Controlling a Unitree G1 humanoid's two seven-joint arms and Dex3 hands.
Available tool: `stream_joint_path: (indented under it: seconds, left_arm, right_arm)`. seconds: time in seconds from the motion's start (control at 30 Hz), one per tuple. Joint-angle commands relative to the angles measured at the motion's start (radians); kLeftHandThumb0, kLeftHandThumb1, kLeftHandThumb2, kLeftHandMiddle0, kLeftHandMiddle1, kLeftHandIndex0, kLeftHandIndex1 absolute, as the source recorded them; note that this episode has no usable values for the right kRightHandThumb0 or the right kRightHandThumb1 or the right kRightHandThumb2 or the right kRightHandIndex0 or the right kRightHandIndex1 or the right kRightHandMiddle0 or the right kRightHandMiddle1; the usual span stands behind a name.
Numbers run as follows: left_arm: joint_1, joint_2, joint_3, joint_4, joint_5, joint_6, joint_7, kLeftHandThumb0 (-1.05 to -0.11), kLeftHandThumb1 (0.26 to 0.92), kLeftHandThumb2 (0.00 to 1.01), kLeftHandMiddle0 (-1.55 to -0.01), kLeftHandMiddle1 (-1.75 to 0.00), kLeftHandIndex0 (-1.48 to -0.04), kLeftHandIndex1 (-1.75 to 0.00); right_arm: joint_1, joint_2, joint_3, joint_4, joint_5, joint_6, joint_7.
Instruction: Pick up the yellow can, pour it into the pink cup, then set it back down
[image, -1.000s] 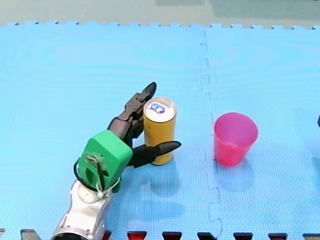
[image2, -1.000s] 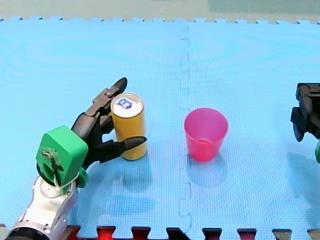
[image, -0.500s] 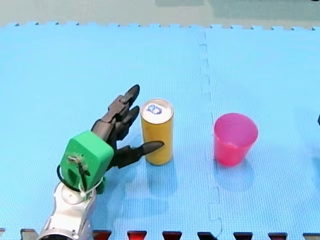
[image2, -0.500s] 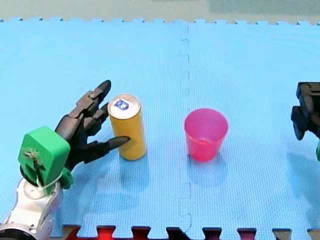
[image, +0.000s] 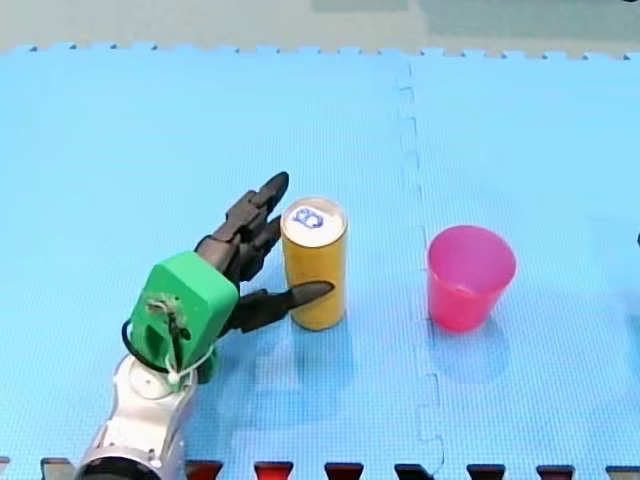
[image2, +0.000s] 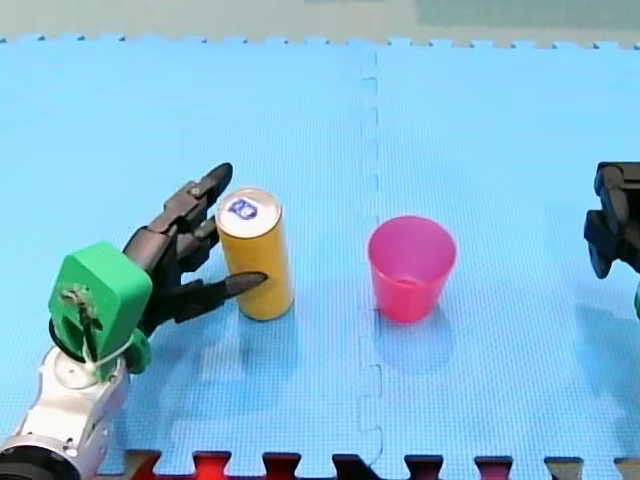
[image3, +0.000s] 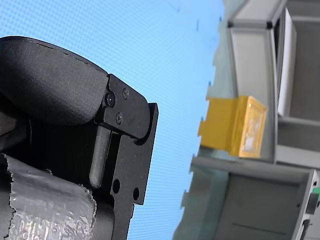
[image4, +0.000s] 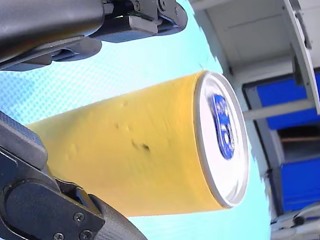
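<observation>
My left hand (image: 240, 268) is at the near left of the blue foam mat (image: 150, 120), spread around the yellow can (image: 315, 268) rather than clamped on it. The thumb (image: 300, 294) crosses the can's lower front, and the fingers (image: 262, 200) reach along its far left side. In the second wrist view I see a strip of mat between the can's wall and the fingers on one side. I cannot tell whether the thumb tip touches. The can stands upright on the mat. The pink cup (image: 470, 278) stands upright to the can's right, apart from it, beside the mat seam. My right hand (image2: 612, 225) is at the far right edge; I cannot tell its state.
</observation>
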Motion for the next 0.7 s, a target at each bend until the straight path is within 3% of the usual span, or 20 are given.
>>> stream_joint_path:
  seconds: [0.0,0.27,0.67]
  left_arm:
    - [-0.017,0.008,-0.008,0.015,0.016,0.003,0.014,-0.752,0.663,0.01,-0.30,-0.01,-0.20,-0.01]
    - [-0.049,0.004,-0.026,0.078,0.053,-0.020,0.057,-0.773,0.670,0.00,-0.32,-0.01,-0.22,-0.01]
    - [-0.065,-0.007,-0.033,0.104,0.054,-0.034,0.046,-0.763,0.663,0.00,-0.33,-0.01,-0.23,0.00]
  right_arm:
    - [0.001,-0.001,0.001,-0.003,0.001,-0.005,-0.004]
    - [0.004,0.001,0.005,-0.005,-0.002,-0.004,-0.011]
    - [0.007,0.001,0.006,-0.004,-0.004,-0.003,-0.017]
